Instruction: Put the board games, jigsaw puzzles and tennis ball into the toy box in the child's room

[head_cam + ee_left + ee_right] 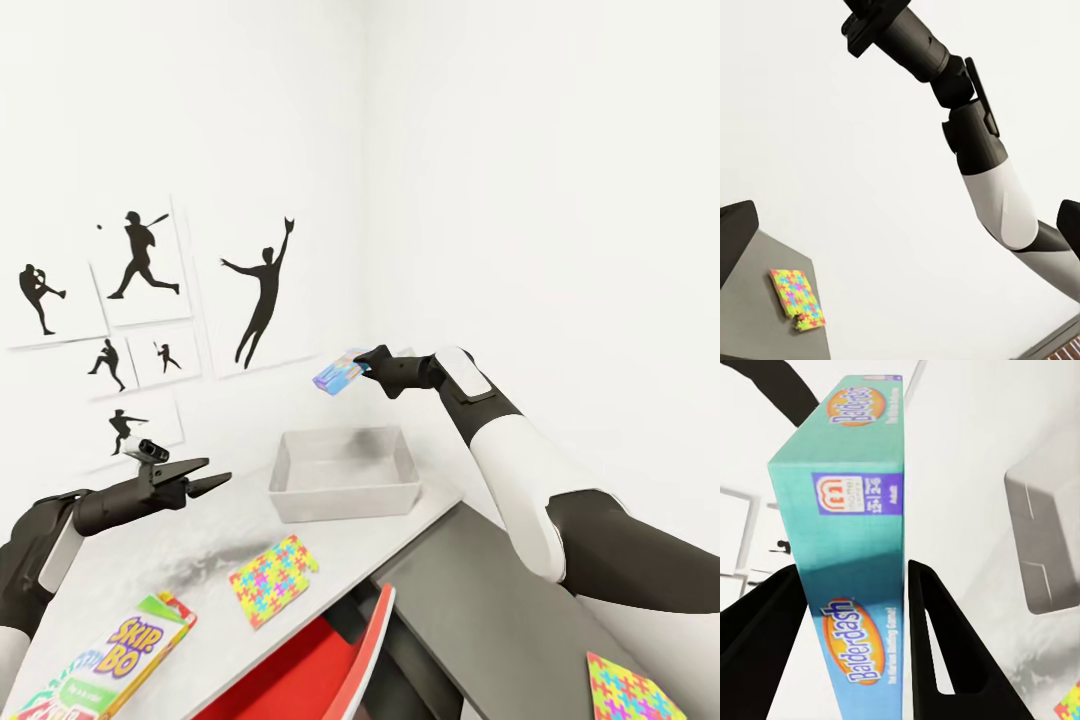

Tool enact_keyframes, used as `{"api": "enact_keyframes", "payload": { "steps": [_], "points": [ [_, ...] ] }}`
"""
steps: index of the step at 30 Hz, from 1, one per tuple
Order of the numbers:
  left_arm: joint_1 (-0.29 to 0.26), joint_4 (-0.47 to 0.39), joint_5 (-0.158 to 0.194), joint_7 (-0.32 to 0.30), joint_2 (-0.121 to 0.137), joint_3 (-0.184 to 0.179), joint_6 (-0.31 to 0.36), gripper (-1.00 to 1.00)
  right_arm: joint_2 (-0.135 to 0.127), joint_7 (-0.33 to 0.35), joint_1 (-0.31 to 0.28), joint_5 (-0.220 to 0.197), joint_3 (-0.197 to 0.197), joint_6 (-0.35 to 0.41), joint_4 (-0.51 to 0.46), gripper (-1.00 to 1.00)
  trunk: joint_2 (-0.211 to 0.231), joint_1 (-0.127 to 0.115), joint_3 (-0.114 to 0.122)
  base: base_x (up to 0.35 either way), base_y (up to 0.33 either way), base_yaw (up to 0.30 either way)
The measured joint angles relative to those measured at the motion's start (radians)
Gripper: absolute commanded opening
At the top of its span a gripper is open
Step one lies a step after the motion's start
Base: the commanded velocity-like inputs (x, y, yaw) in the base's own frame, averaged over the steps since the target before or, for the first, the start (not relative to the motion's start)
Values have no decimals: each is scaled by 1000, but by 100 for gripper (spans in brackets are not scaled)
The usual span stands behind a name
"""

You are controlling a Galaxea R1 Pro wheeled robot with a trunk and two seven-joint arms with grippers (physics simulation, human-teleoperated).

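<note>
My right gripper (pixel 362 368) is shut on a teal and blue board game (pixel 336 374), held in the air above the far edge of the pale grey toy box (pixel 345 470). In the right wrist view the box reads "Balderdash" (pixel 862 547), and a black finger (pixel 945 645) presses each side. The toy box looks empty. On the table (pixel 200 560) lie a jigsaw puzzle (pixel 272 578) and the Skip-Bo board game (pixel 130 655). A second puzzle (pixel 630 690) rests on the dark cabinet top. My left gripper (pixel 215 471) hovers open over the table, left of the toy box. The tennis ball is out of view.
A red chair (pixel 330 660) is tucked under the table's front edge. White walls with black baseball silhouettes (pixel 145 255) close the corner behind the toy box. In the left wrist view, the right arm (pixel 990 172) crosses above the cabinet puzzle (pixel 797 300).
</note>
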Motion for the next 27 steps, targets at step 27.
{"api": "enact_keyframes", "payload": {
  "steps": [27],
  "points": [
    [0,0,3,0,0,3,0,100,0,2,1,0,0,2,0,-100,0,0,0,25,21,0]
  ]
}}
